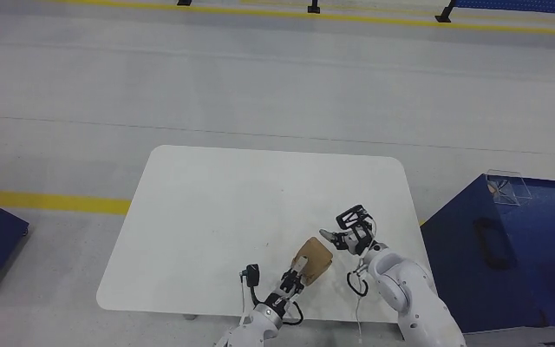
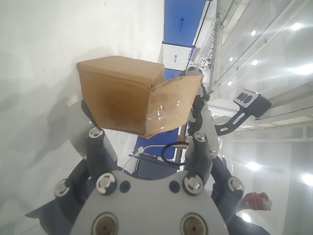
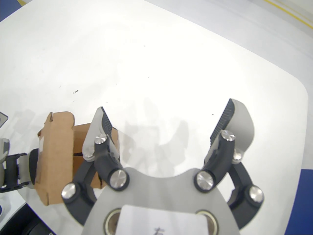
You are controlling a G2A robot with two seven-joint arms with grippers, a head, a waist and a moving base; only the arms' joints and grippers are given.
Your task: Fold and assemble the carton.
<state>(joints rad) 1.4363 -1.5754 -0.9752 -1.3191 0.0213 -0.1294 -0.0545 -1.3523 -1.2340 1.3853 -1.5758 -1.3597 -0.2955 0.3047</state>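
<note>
Carton point(image 1: 312, 258) is pinched in the left gripper point(image 1: 293, 278) near the front edge of the table point(image 1: 217, 217), one flap point(image 2: 173, 103) splayed; the right gripper point(image 3: 166, 106) hangs spread and empty just beside it. Pushing that flap off-centre could twist the carton out of the pinch or crease it. One carton, two grippers, one table.

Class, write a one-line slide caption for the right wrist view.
Open right gripper hovers above the white table, beside the partly folded brown carton.
</note>
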